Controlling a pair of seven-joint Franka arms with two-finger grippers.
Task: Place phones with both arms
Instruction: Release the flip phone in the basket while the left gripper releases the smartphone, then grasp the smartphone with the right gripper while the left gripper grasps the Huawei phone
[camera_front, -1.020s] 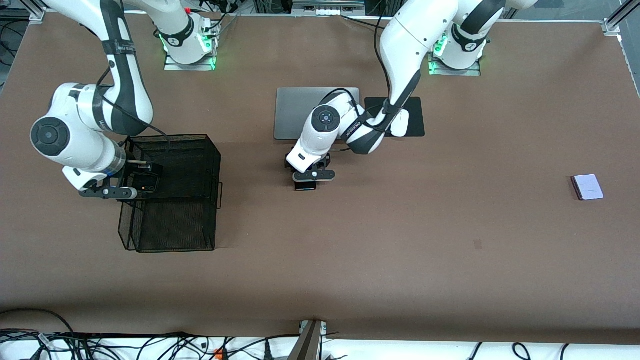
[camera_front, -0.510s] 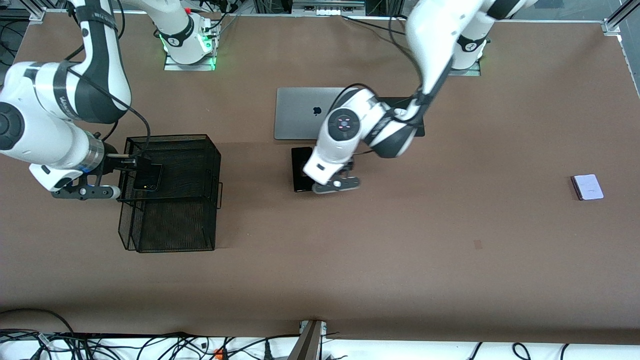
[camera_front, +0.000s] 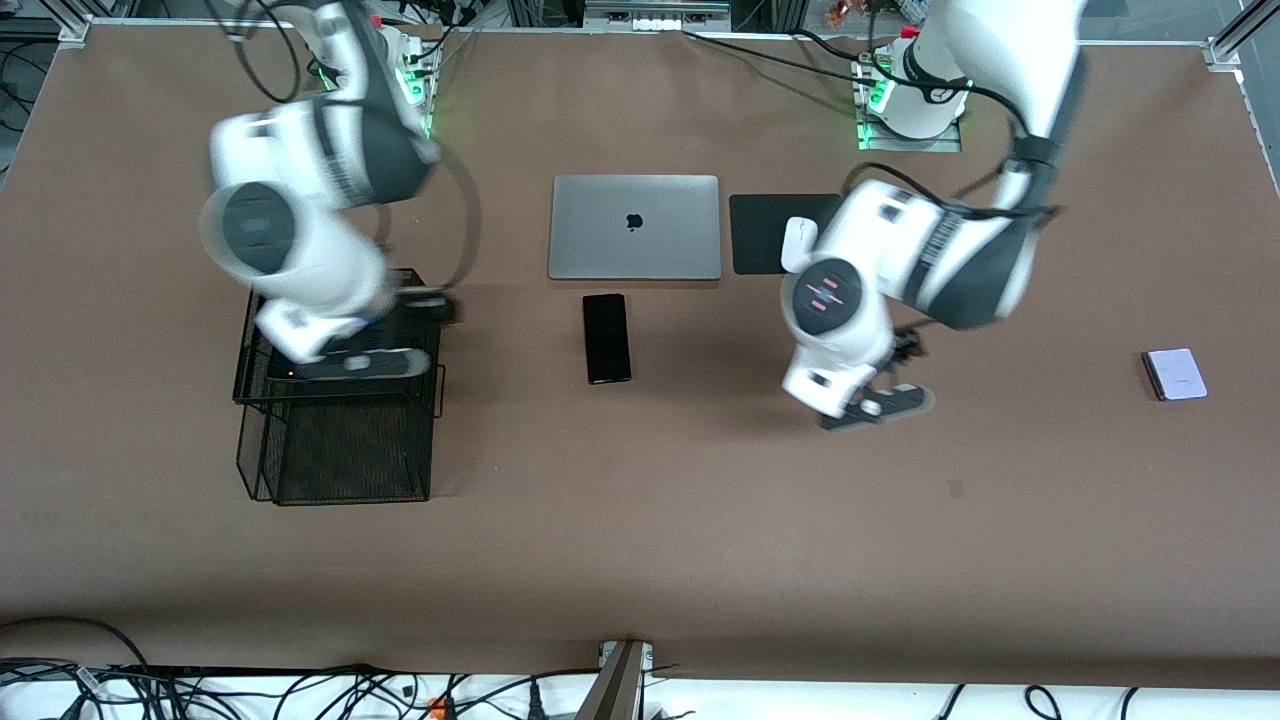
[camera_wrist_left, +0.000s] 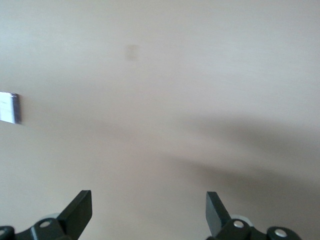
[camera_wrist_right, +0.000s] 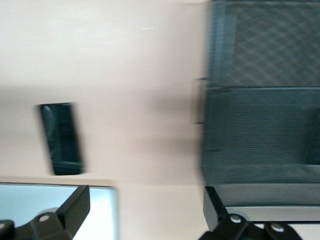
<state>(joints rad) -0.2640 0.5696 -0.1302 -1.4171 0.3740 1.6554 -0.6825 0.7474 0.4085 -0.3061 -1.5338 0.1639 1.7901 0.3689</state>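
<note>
The long slim black phone (camera_front: 607, 338) (camera_wrist_right: 61, 138) lies flat on the table just nearer the camera than the silver laptop. A pale lavender phone (camera_front: 1176, 374) (camera_wrist_left: 9, 107) lies toward the left arm's end of the table. My left gripper (camera_wrist_left: 148, 215) is open and empty. It hangs over bare table between those two phones, at the end of the left arm (camera_front: 850, 330). My right gripper (camera_wrist_right: 147, 210) is open and empty too, and the right arm (camera_front: 300, 260) is over the black mesh basket (camera_front: 400, 440) (camera_wrist_right: 265, 125). The small black phone is hidden under that arm.
The closed silver laptop (camera_front: 634, 227) (camera_wrist_right: 55, 205) sits at mid-table near the bases. Beside it, a white mouse (camera_front: 795, 240) rests on a black pad (camera_front: 760, 225). Cables run along the table edge nearest the camera.
The left gripper let go of the long black phone, leaving it by the laptop, and swung toward the lavender phone. The right arm rose from the basket, where the small black phone lay, toward the middle.
</note>
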